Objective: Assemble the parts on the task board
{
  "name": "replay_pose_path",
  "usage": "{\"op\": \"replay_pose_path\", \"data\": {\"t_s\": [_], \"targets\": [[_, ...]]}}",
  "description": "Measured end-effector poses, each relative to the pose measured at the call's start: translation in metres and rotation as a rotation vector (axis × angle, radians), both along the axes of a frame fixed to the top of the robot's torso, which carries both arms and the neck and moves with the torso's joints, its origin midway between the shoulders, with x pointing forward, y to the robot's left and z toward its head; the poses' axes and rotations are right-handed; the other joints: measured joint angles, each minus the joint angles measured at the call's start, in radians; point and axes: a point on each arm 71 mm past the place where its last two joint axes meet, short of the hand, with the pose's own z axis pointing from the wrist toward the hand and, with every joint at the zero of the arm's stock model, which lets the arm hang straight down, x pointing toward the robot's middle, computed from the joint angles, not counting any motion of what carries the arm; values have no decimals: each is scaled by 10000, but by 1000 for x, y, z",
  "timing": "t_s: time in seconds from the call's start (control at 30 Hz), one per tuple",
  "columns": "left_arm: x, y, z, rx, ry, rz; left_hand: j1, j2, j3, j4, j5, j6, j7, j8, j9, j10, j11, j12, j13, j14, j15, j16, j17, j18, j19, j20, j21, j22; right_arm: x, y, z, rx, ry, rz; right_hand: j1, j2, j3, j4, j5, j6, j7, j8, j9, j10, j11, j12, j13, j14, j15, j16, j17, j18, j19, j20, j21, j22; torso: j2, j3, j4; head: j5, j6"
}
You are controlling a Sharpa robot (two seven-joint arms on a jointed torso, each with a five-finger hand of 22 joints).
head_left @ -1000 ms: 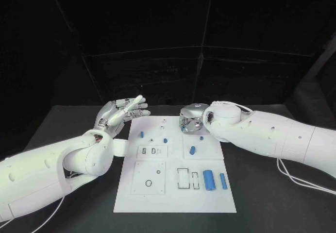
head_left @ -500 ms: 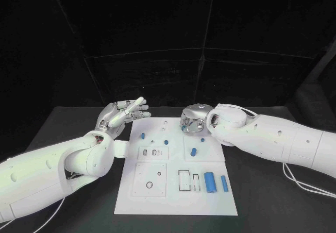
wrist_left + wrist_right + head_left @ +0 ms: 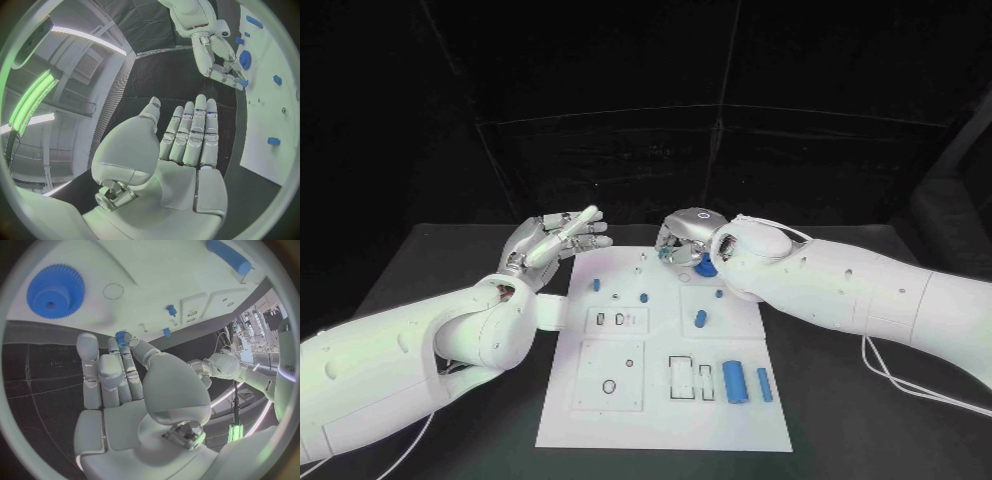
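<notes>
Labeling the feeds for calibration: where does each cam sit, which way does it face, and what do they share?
Head view: on the robot's head, facing down at the table; board mid-frame, left hand and right hand at its far end.
Left wrist view: behind the left hand, which is flat with nothing in it; looks past it to the board and the right hand.
Right wrist view: behind the right hand, facing the board; a small gear is at its fingertips.
Shared: both wrist views show the large gear.

black table (image 3: 430, 270), white task board (image 3: 661, 410) on it
</notes>
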Motion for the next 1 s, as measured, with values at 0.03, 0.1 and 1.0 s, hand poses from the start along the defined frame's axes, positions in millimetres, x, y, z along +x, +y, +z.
{"op": "replay_pose_path", "data": {"t_s": [0.03,0.1,1.0], "targets": [[0,-1,0,-7,1,-16,0,0,0,0,0,0,0,0,0,0,0,0,0,0,0,0,0,-1,0,0,0,0,1,1,0,20,-26,-30,0,0,12,11,-22,0,0,-1,-1,0,0,0,-1,0,0,6,2,0,0,0,9,1,5,1,3,12,0],[0,-2,0,-17,3,-41,0,0,0,0,0,0,0,0,0,0,0,0,0,0,0,0,0,0,0,0,0,0,3,4,0,59,-62,-47,-3,-3,17,11,-29,-3,3,-2,-2,-1,1,-1,-3,0,0,7,4,0,0,0,9,9,12,1,18,15,0],[1,-4,0,-39,34,-112,0,0,0,0,0,0,0,0,1,1,0,0,2,0,0,0,-2,0,0,0,0,-7,11,28,-1,147,-93,-75,-81,-157,203,94,-32,-84,63,-4,-16,-55,55,-54,-2,0,0,44,35,0,-1,0,66,50,105,-23,114,26,35]]}}
